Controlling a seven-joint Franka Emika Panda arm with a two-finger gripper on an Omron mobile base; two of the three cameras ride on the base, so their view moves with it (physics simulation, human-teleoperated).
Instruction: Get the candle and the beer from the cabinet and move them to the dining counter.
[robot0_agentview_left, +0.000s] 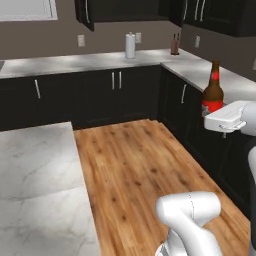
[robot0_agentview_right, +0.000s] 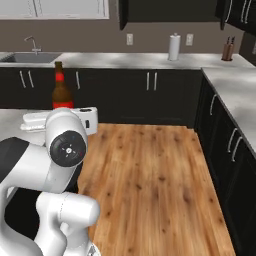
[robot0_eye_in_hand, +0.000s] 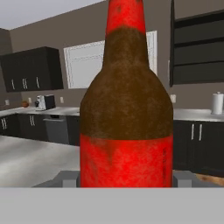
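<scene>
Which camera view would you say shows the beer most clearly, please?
The hand view: the beer stands huge and close, label and neck plain. The left and right base views show it small, its lower part hidden behind the white arm.

floor (robot0_agentview_left: 140, 170) – wood planks | wall (robot0_agentview_left: 65, 42) – grey-brown | lower cabinets (robot0_agentview_left: 100, 95) – black

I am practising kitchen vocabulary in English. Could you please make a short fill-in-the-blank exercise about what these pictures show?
1. The gripper holds the beer in an ____ position.
2. The label on the beer is ____ in colour.
3. A roll of paper towels stands on the worktop along the ____.
4. The floor between the dining counter and the lower cabinets is made of ____.

Missing words: upright; red; wall; wood
</scene>
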